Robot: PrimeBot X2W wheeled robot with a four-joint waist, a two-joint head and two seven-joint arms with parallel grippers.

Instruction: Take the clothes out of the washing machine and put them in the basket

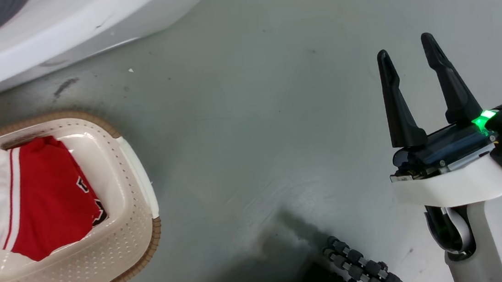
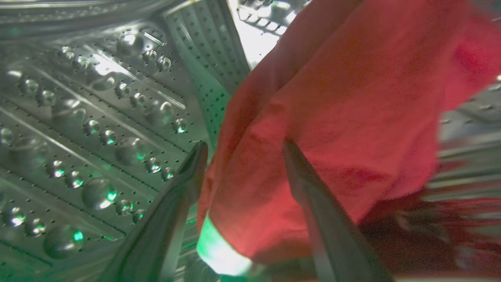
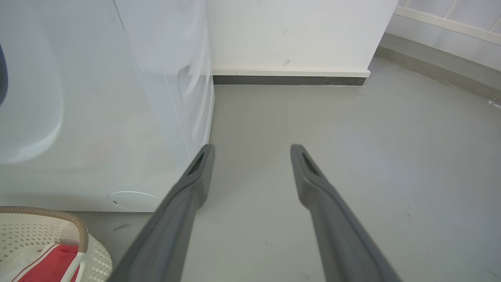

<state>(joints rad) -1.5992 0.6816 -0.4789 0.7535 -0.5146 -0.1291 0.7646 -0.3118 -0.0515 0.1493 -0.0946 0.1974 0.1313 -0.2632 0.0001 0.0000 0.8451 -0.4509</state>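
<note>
Left gripper [image 2: 244, 145], fingers spread, straddles a fold of the soft red garment [image 2: 332, 117] inside the perforated steel drum [image 2: 98, 117]; right gripper [image 1: 405, 46], likewise spread, hangs outside.

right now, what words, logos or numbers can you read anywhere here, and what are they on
No text can be read.
Black-and-white logo on the red-and-white garment in the laundry basket: folded at the edge, too partial to read.
Washing machine front: no lettering seen.
Red cloth in the steel drum: no print seen.
</note>
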